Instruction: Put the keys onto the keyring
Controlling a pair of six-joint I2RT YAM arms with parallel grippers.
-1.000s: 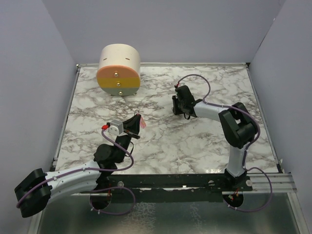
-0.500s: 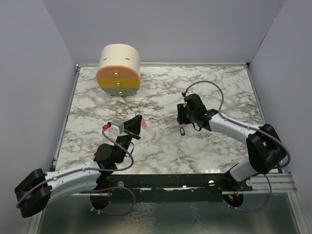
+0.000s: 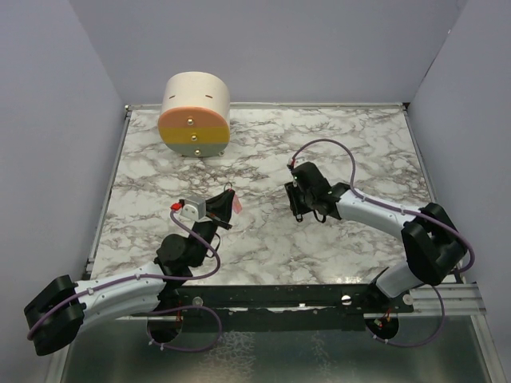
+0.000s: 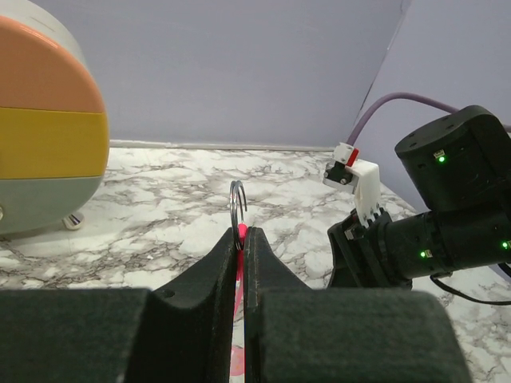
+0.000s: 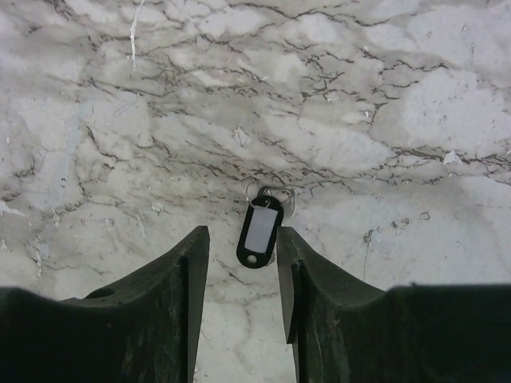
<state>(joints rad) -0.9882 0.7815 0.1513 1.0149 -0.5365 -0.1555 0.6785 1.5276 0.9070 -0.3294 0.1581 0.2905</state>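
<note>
While low above the table point(image 5: 399, 120), right claw point(image 5: 240, 239) agape over the keyring point(image 5: 260, 231); left claw point(image 4: 242, 236) tight on keys point(image 4: 238, 279).

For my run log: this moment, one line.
left gripper shut on pink key | right gripper open above black keyring on table

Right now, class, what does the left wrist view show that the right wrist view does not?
Only left wrist: the left claw shut on the pink key, a metal ring above it, the banded drum, the right arm. Only right wrist: the black keyring lying below the open right claw. Both: the marble table.
</note>
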